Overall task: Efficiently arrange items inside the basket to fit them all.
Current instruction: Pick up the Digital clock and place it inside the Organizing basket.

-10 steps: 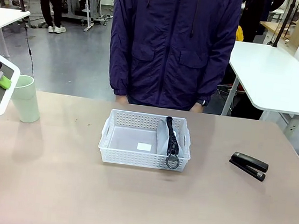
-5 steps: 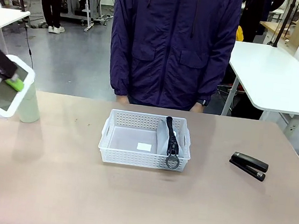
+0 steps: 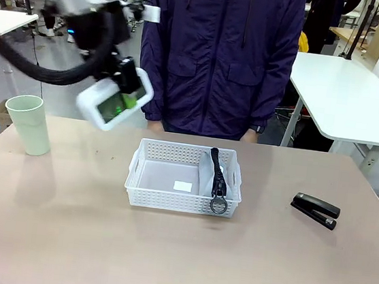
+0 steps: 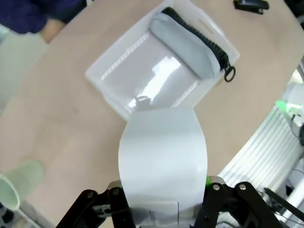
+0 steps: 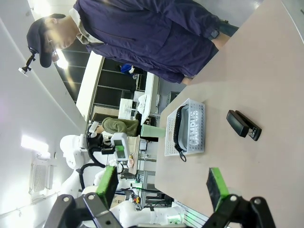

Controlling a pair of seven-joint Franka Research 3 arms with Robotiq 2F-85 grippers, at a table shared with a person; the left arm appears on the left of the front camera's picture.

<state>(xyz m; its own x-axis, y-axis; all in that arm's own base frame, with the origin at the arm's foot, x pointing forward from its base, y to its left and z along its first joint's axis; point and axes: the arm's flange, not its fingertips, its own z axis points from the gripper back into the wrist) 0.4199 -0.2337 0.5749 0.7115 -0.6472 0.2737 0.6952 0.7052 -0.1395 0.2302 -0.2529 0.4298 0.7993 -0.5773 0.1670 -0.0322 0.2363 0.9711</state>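
Note:
My left gripper is shut on the white rounded box, which it holds in the air up and left of the white basket. In the left wrist view the box sits between my left gripper's fingers, above the basket's near end. The grey pouch stands along the basket's right side, its ring hanging over the front rim. The black stapler lies on the table to the right. The pale green cup stands far left. My right gripper is open and holds nothing, well above the table.
A person in a dark blue jacket stands at the far edge behind the basket, hands down. The basket's left part holds only a small white label. White tables stand behind at right.
My left arm has swung the white box from the far left by the cup, up and rightward toward the basket. The cup now stands uncovered.

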